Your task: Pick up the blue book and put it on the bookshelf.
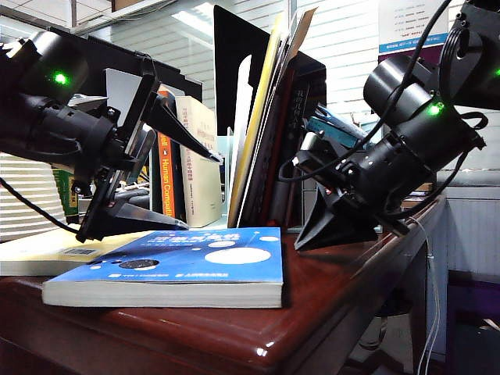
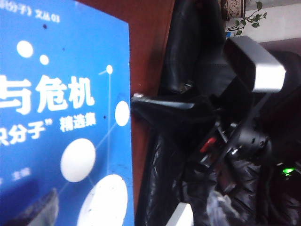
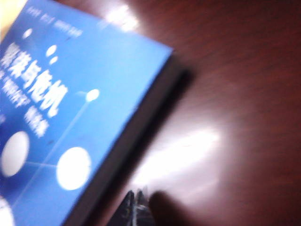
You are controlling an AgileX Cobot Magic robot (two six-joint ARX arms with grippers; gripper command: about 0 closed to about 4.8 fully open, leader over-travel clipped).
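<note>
**deskbot_fan:** so where's everything sitting right now?

**armwatcher:** Nearest the camera, the blue book (image 1: 176, 269) lies flat on the dark red-brown table (image 1: 328, 305), cover up, page edges facing us. The left gripper (image 1: 176, 187) hangs just above the book's far left part with its jaws spread wide, one finger pointing down and out, the lower one hovering low over the cover. Nothing between them. From its own wrist cam the book's cover (image 2: 61, 122) fills one side, and one black fingertip (image 2: 141, 99) sits right at the book's edge over the wood.

**deskbot_fan:** and the right one?

**armwatcher:** The right gripper (image 1: 332, 230) is pinched closed, empty, tip down on or just over the table right beside the book's right edge; can't tell if it actually touches. Its wrist cam is blurry, but you can see the book (image 3: 70, 117) and the closed fingertips (image 3: 134, 207) near its dark edge.

**deskbot_fan:** shelf?

**armwatcher:** The bookshelf (image 1: 238, 101) stands behind both grippers, past the book. It holds an orange-spined book (image 1: 165, 176), a cream book (image 1: 199, 156) and some leaning thin ones. A pale yellow paperback (image 1: 47, 251) lies flat under the left gripper, touching the blue one.
</note>
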